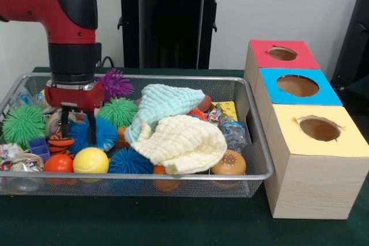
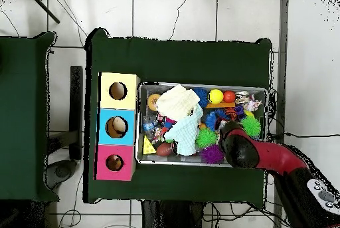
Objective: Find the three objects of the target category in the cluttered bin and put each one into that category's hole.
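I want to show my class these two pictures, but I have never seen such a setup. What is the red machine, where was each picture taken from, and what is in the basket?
The red machine is a robot arm. Its gripper hangs open in a wire basket, over a blue spiky ball, holding nothing. One picture looks across the table; the other looks straight down. The basket holds spiky balls, smooth balls and two cloths: a cream cloth and a pale blue cloth. Beside it stands a wooden box with three holes in red, blue and yellow tops.
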### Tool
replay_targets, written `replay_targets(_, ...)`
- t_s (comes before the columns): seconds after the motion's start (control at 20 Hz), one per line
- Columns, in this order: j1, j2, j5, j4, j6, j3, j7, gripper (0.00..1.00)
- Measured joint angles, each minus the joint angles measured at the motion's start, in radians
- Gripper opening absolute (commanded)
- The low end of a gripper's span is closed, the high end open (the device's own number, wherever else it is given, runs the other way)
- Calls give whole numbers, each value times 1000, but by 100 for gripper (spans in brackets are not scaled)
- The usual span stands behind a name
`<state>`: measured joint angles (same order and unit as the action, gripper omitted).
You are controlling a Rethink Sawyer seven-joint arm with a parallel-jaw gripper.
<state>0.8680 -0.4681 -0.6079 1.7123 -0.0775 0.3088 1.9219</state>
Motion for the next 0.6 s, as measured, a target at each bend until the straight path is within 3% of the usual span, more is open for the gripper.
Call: replay_targets(0.6, 44, -46, 0, 27, -67, 42, 0, 100)
